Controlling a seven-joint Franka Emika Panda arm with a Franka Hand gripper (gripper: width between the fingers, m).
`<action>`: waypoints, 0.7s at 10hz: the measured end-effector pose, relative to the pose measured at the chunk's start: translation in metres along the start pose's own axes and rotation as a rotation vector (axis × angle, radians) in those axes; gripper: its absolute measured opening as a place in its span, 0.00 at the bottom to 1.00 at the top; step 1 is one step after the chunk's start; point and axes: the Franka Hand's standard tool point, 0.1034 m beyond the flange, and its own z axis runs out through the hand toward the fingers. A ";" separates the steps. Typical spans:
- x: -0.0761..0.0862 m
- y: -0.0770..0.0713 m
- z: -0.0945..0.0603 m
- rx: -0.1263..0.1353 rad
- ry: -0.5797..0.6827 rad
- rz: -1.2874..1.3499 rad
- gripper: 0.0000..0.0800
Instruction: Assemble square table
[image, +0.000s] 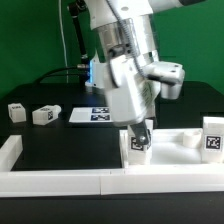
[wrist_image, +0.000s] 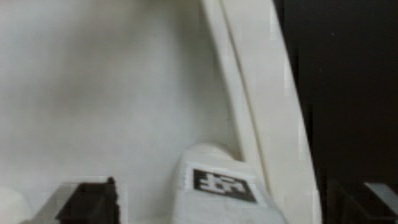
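The white square table top (image: 172, 142) lies at the front, on the exterior view's right. One tagged white leg (image: 213, 135) stands upright at its right corner. My gripper (image: 140, 136) is down at its left corner, around a second tagged leg (image: 137, 144) that stands there. In the wrist view the leg (wrist_image: 222, 180) stands beside the top's raised rim (wrist_image: 249, 90). My gripper (wrist_image: 231, 205) is open, with a gap between the leg and each dark finger (wrist_image: 89, 200). Two more legs (image: 15, 111) (image: 43, 115) lie at the back left.
The marker board (image: 88, 115) lies behind the arm. A long white border rail (image: 90, 181) runs along the front edge, and another (image: 10, 152) runs along the exterior view's left side. A green wall closes off the back.
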 end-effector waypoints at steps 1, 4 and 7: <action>0.000 0.000 0.000 0.000 0.002 -0.101 0.78; 0.001 0.000 0.001 -0.002 0.004 -0.269 0.81; 0.013 -0.002 -0.004 -0.062 0.047 -0.781 0.81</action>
